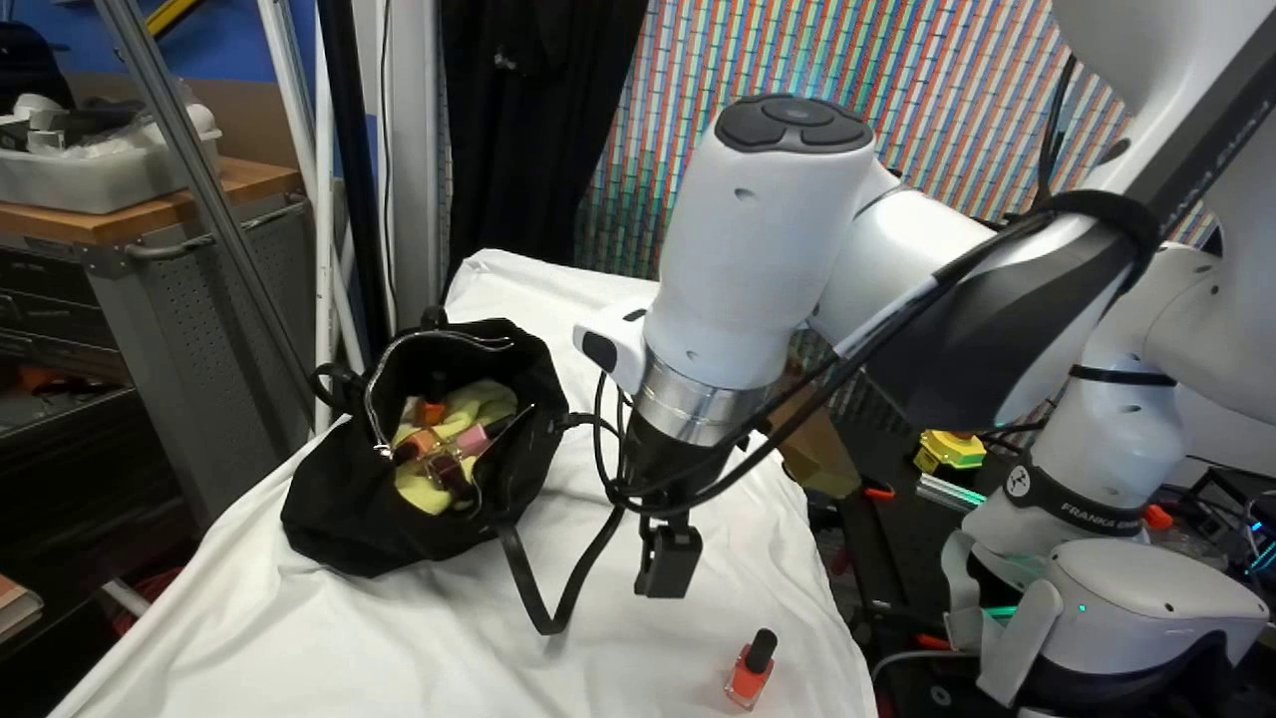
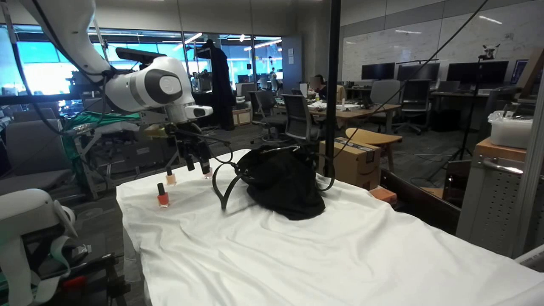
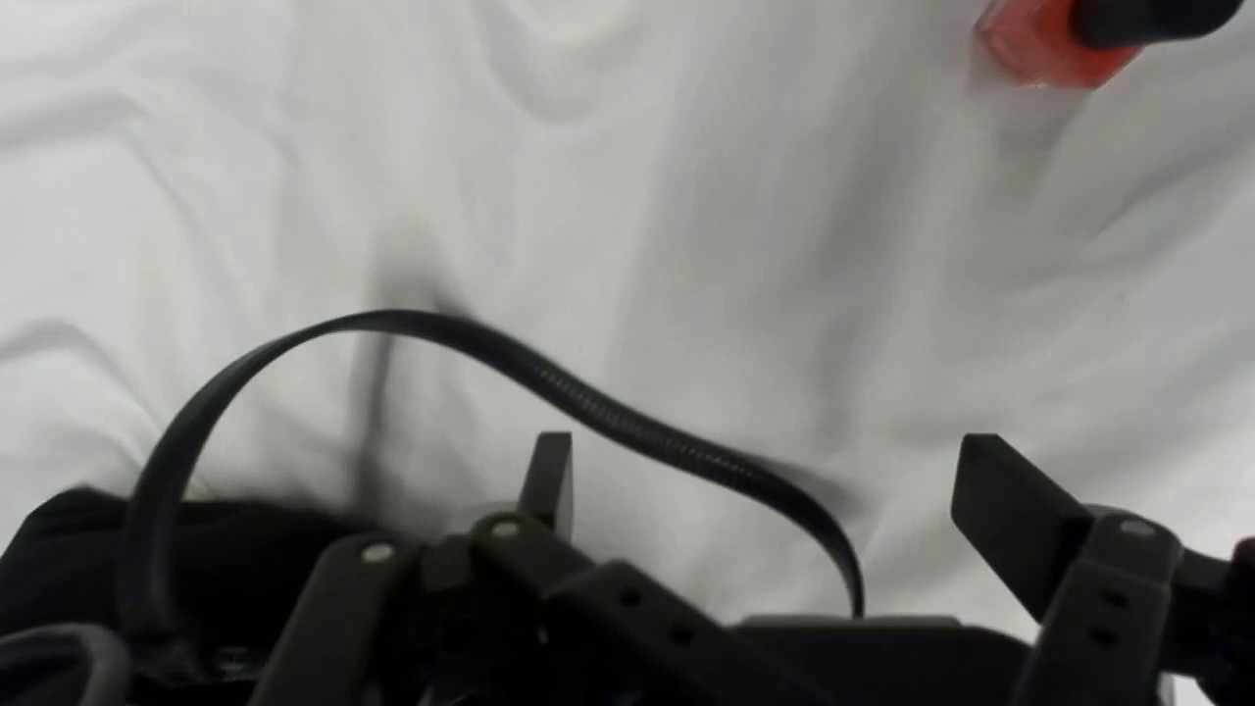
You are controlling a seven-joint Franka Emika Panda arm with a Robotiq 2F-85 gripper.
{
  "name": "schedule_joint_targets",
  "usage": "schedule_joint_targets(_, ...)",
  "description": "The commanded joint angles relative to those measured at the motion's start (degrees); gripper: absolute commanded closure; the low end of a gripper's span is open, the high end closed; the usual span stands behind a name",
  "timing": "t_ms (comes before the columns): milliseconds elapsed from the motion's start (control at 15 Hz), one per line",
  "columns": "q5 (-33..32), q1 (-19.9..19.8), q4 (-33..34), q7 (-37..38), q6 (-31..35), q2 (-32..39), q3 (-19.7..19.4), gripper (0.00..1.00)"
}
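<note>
Gripper (image 3: 770, 476): opened wide, holding nothing; suspended above the white cloth (image 2: 272, 255).
Bag (image 2: 282, 187): black, resting on the cloth beside the gripper, open at the top; loaded with yellow fabric (image 1: 488, 401) and small bottles (image 1: 471, 440).
Strap (image 3: 613, 420): looped out from the bag; seen across the gap between the fingers (image 3: 1015, 520) in the wrist view; cannot tell whether touching.
Red bottle (image 1: 748, 682): black-capped, upright on the cloth in both exterior views, well apart from the bag.
Peach bottle (image 2: 171, 179): upright near the red bottle.
Pink bottle (image 2: 208, 173): just below the fingers in an exterior view, partly obscured.
</note>
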Motion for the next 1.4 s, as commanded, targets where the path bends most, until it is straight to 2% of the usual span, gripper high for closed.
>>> schedule_joint_targets(0, 4.1, 0.9, -0.6, -2.3, 1.5, 0.7, 2.4, 0.0)
schedule_joint_targets(267, 5.4, 1.8, 0.3, -3.5, 3.2, 3.2, 3.8, 0.0)
schedule_joint_targets(600, 5.0, 2.3, -0.8, -2.0, 5.0, 4.2, 3.0, 0.0)
schedule_joint_targets(1333, 3.0, 3.7, -2.3, 13.3, 6.3, 5.5, -2.2, 0.0)
